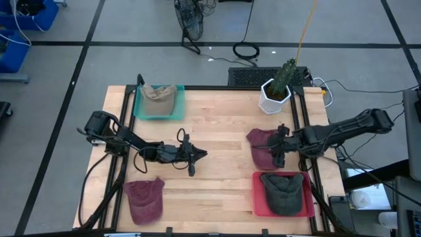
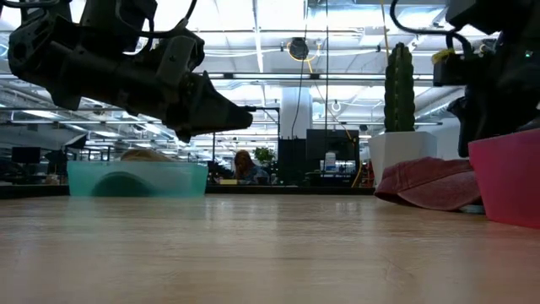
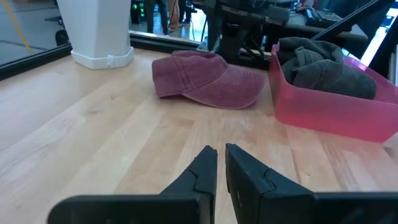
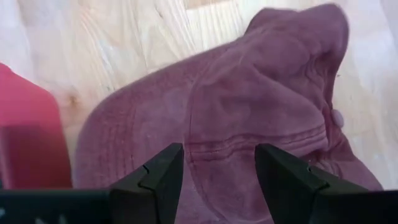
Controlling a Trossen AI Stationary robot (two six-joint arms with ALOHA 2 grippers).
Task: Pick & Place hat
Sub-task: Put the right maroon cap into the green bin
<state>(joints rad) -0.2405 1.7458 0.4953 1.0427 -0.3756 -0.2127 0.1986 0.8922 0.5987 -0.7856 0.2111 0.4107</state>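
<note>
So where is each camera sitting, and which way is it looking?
High view: above the table, looking straight down; both arms show, left claw mid-table, right claw over the maroon hat.
Low view: at tabletop height, looking level across toward the room; arms come in from above.
Left wrist view: on the left arm, looking past its shut claw toward the pink bin.
Right wrist view: on the right arm, looking down past its open claw.
Shared: all four views show the maroon hat.
</note>
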